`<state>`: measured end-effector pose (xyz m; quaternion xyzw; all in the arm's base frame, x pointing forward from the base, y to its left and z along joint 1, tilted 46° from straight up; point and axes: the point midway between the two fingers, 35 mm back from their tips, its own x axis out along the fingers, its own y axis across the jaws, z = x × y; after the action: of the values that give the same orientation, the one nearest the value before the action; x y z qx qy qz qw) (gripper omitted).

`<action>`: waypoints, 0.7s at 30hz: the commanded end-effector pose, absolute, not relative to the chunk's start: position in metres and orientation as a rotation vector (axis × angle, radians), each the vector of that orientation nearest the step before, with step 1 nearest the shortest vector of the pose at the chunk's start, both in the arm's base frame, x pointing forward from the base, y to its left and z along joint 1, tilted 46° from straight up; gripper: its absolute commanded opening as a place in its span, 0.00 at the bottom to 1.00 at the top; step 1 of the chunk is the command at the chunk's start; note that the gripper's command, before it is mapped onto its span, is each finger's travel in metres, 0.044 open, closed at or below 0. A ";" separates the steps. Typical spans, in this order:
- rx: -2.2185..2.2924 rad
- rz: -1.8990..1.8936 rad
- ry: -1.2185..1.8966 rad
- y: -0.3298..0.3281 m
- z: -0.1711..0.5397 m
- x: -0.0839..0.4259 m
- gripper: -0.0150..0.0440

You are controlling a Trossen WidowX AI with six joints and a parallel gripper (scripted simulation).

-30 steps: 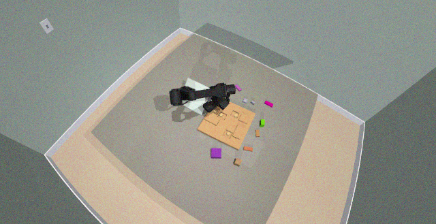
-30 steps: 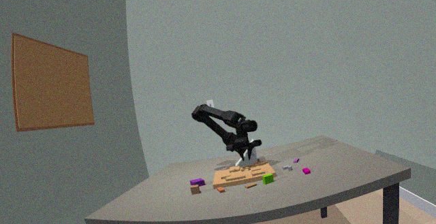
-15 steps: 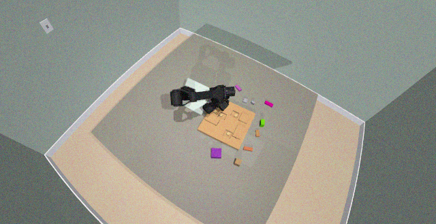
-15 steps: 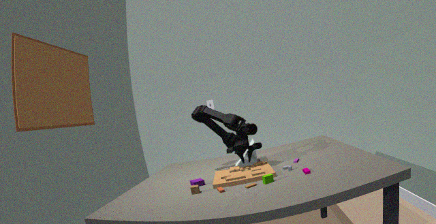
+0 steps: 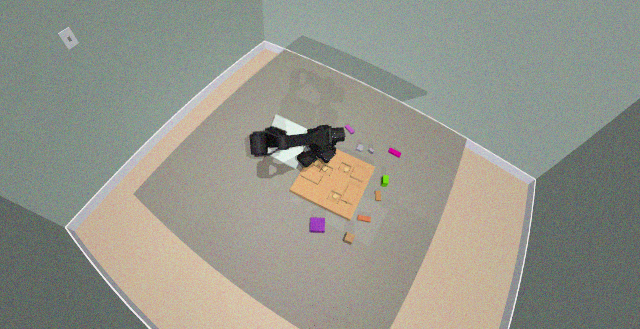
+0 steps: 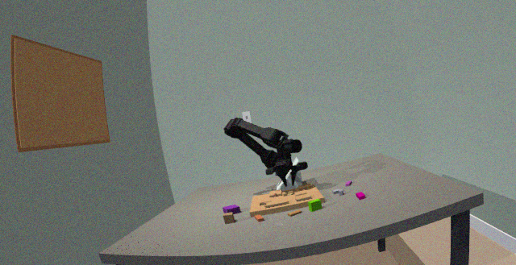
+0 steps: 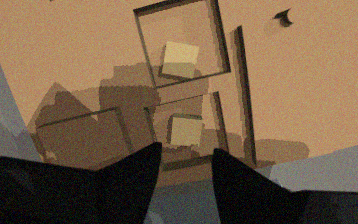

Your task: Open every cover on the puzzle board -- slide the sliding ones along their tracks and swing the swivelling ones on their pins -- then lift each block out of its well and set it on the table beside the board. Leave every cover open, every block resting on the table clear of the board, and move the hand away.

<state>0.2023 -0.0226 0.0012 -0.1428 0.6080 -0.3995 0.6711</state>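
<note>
The wooden puzzle board (image 5: 325, 189) (image 6: 262, 198) (image 7: 290, 90) lies on the table. In the wrist view, a pale yellow square piece (image 7: 186, 131) sits inside a dark-edged square outline near the board's edge. A second pale piece (image 7: 180, 59) sits in a larger outline beyond it. A third pale piece (image 5: 335, 196) shows across the board in the top view. I cannot tell whether these are knobs or blocks. My gripper (image 6: 289, 184) (image 7: 187, 152) is partly open and empty, its fingertips above the near edge on either side of the nearer piece. The arm hides that corner in the top view.
Beside the board lie a purple block (image 5: 317, 225) (image 6: 231, 209), a brown block (image 5: 349, 238) (image 6: 229, 217), an orange piece (image 5: 364, 218) (image 6: 259, 217), a green block (image 5: 385, 180) (image 6: 315, 204), a magenta block (image 5: 395, 152) (image 6: 360, 196) and several smaller pieces.
</note>
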 end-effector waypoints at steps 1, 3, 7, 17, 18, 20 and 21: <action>-0.326 -0.898 1.369 -0.023 0.002 0.203 0.50; -0.326 -0.898 1.369 -0.023 0.002 0.202 0.50; -0.326 -0.898 1.369 -0.023 0.002 0.202 0.50; -0.326 -0.898 1.369 -0.026 -0.002 0.202 0.50; -0.326 -0.898 1.369 -0.027 -0.002 0.202 0.50; -0.326 -0.898 1.369 -0.028 -0.004 0.202 0.50; -0.326 -0.898 1.369 -0.029 -0.004 0.202 0.50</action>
<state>0.2035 -0.0254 -0.0019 -0.1420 0.6065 -0.3981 0.6734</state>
